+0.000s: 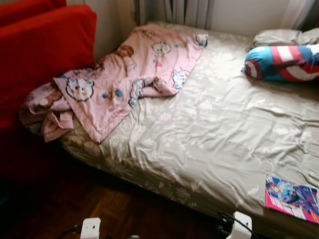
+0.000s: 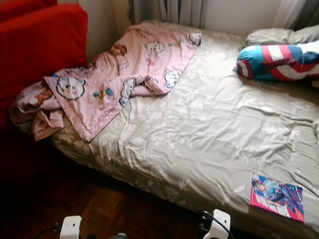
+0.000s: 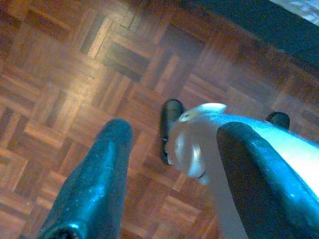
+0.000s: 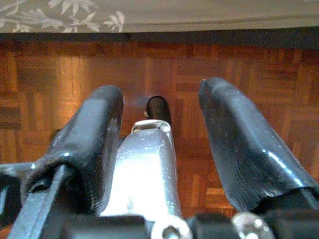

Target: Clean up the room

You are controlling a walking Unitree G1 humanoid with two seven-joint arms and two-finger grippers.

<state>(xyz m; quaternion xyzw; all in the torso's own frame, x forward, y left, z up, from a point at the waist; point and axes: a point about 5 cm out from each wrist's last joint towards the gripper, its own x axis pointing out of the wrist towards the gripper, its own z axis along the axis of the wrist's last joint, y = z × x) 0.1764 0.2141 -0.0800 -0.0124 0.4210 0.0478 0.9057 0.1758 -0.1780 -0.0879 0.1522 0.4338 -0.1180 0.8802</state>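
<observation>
Both pincers hang low over the parquet floor [image 3: 60, 84], each with its two black fingers spread apart and nothing between them. Seen from its wrist, the left gripper [image 3: 169, 164] points down at bare wood, with a silver part of the robot's own body showing past its fingers. The right gripper [image 4: 159, 129] hangs just in front of the bed's near edge, where the floral-printed sheet ends above the bed's dark base.

From the head view, open floor runs along the near side of the bed [image 1: 214, 129], widening toward the red sofa [image 1: 45, 50] that stands against the bed's near-left corner. The middle of the mattress is bare, its beige sheet wrinkled.

A pink cartoon-print blanket [image 1: 134, 74] lies rumpled along the bed's left edge, reaching from the far-left corner to the near-left corner, where its bunched end spills over the side against the sofa. A magazine [image 1: 292, 198] with a pink border and a bright cover lies flat at the near-right corner, just inside the edge. A red, white and blue striped cushion [image 1: 281, 62] rests by the far-right corner, in front of a beige pillow [image 1: 279, 36]. Curtains [image 1: 174, 11] hang behind the far edge.
</observation>
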